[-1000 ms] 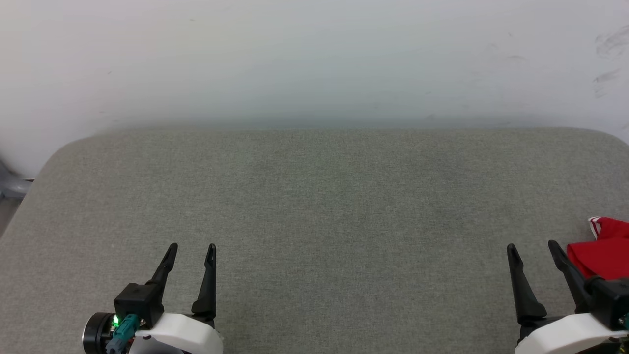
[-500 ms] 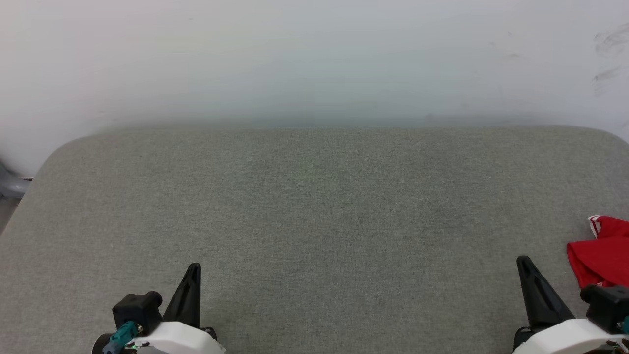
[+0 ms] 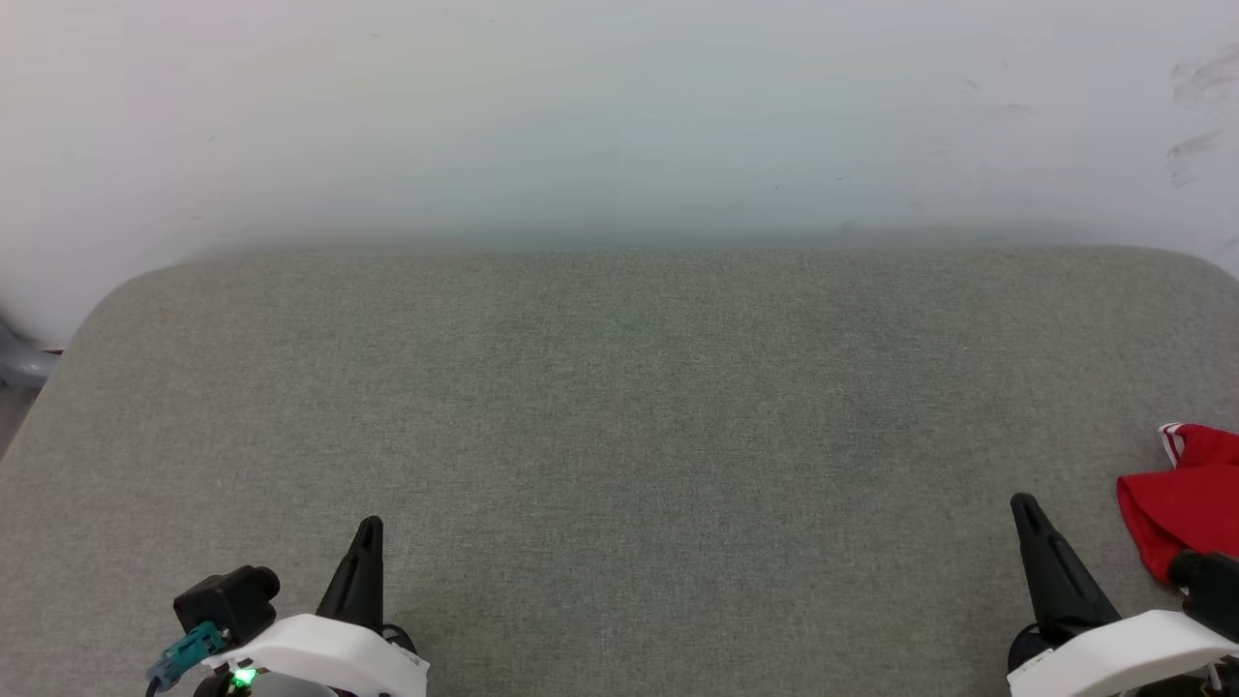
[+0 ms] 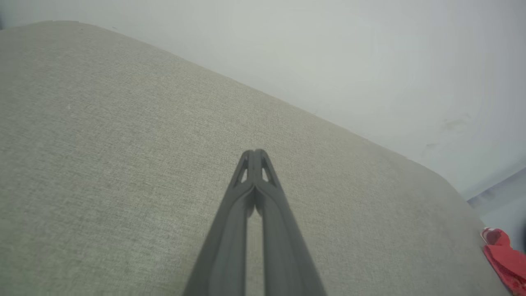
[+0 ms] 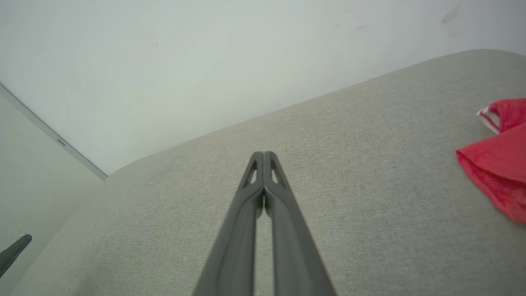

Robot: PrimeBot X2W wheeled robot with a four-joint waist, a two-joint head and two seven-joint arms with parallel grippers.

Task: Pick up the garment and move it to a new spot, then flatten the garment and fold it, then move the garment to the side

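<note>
Grey fabric surface | red garment bunched at right edge

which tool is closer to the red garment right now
Right. The right tool is just to the left of the red garment, near it but not touching. The left tool is far across the grey padded surface, on the opposite side.

Red garment w/ white-striped trim, grey table

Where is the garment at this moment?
In the head view the garment lies at the right edge of the grey surface, just right of the right gripper, not held.
</note>
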